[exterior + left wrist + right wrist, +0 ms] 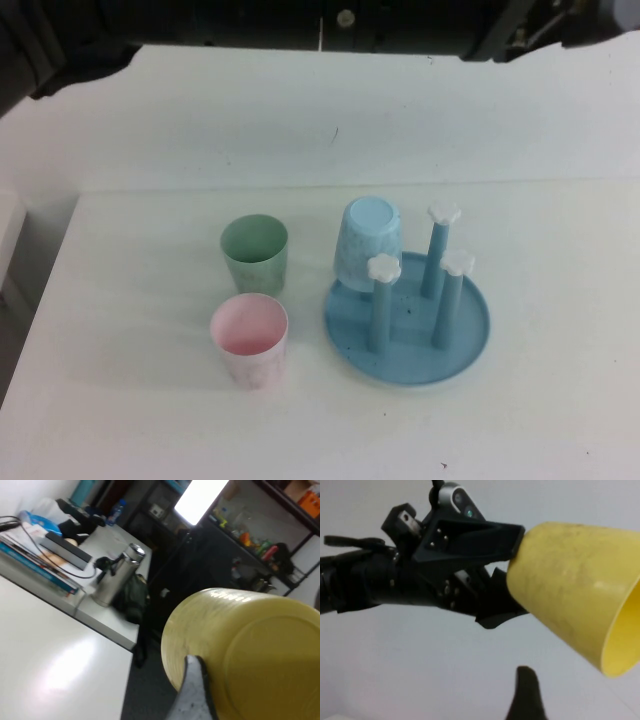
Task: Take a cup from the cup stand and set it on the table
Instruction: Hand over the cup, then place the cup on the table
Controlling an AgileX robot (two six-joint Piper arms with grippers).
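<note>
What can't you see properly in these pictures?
- Right wrist view: the left claw holds the cup, its rim cut by the edge; the right claw is just a dark tip.
- Left wrist view: the cup fills the lower right of the frame, hiding most of the left claw.
- High view: neither claw nor the cup is in frame; the light blue cup hides its peg on the cup stand.
</note>
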